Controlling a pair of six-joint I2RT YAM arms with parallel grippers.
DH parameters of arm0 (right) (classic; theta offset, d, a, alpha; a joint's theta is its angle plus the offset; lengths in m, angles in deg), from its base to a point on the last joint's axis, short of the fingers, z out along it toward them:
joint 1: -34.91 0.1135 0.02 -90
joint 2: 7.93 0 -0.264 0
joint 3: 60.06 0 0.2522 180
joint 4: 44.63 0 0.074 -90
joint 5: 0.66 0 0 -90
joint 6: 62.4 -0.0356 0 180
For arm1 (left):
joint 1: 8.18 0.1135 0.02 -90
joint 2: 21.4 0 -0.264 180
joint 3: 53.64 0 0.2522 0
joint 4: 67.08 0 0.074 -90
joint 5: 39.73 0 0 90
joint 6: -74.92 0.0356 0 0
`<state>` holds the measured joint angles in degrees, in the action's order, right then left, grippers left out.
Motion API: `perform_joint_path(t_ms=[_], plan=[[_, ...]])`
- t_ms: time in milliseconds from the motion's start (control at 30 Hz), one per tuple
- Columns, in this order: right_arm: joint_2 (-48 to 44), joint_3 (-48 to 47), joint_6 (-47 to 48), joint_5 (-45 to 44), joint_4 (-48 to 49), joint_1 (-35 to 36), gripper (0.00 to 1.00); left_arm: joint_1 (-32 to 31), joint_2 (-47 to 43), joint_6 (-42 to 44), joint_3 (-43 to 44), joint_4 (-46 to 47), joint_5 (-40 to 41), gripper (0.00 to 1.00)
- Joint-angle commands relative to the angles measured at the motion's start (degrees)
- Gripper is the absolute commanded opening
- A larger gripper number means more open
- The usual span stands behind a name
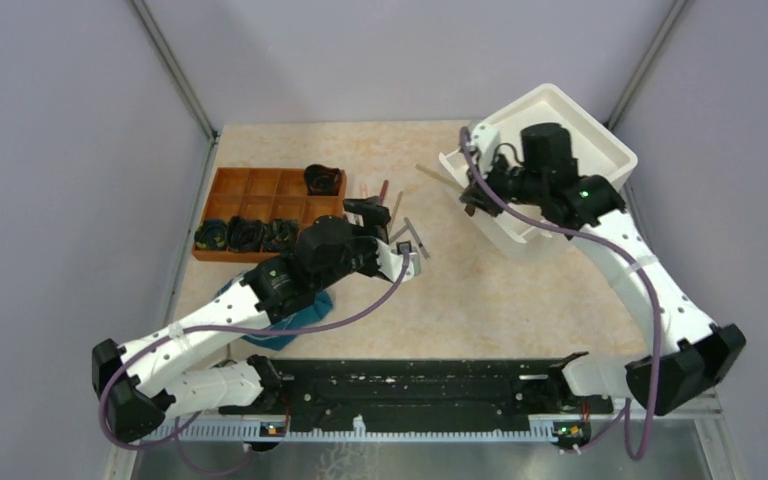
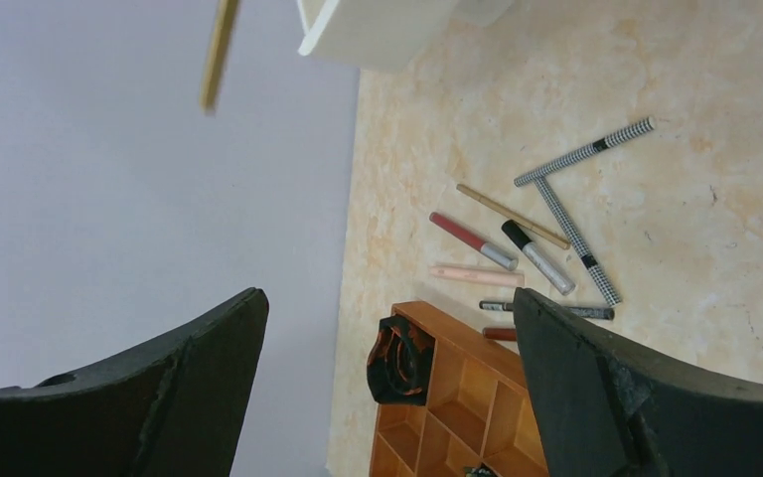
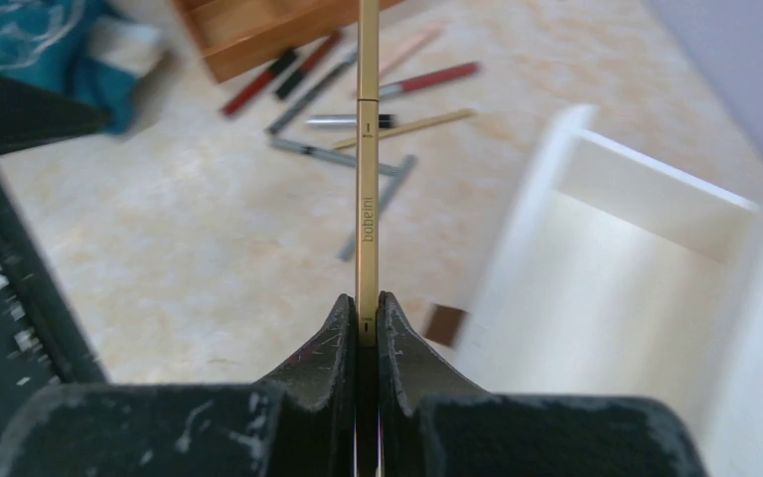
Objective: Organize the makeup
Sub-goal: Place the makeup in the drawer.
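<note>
Tabletop (image 1: 480, 300) overhung by gold pencil (image 3: 367, 149), clamped in right gripper (image 3: 367, 310), its length aimed at left-edge tray (image 1: 250, 183); left gripper (image 2: 387, 298) released.

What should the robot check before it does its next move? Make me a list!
1. Right hand shut tight on the slim gold pencil: ok.
2. Pencil straight in that grip: ok.
3. Left hand open, nothing between its fingers: ok.
4. Orange wooden compartment tray has free compartments: ok.
5. Loose pencils and tubes tidied off the beige table: not ok, several lie beside the tray.
6. Which compartment suits the gold pencil: cannot tell.
</note>
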<state>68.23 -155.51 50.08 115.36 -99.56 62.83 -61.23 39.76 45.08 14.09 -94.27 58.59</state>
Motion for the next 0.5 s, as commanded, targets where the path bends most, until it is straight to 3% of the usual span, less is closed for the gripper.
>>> perform_joint_path(t_ms=[0,200,367,467], plan=[[-5.71,2.66,-2.47,-11.21,4.05,-6.44,0.00,2.18,-2.85,-5.66,-0.03,1.64,-3.43,0.99],[-6.03,5.70,-3.26,-20.09,2.04,-8.78,0.00,2.94,-3.35,-6.14,-2.56,2.16,-2.64,0.99],[-3.92,5.77,-4.44,-21.81,0.90,-9.63,0.00,3.14,-3.18,-7.25,-3.66,2.39,-2.94,0.99],[-2.63,4.91,-4.46,-20.98,0.08,-9.66,0.09,3.27,-3.03,-7.64,-4.24,2.53,-2.88,0.99]])
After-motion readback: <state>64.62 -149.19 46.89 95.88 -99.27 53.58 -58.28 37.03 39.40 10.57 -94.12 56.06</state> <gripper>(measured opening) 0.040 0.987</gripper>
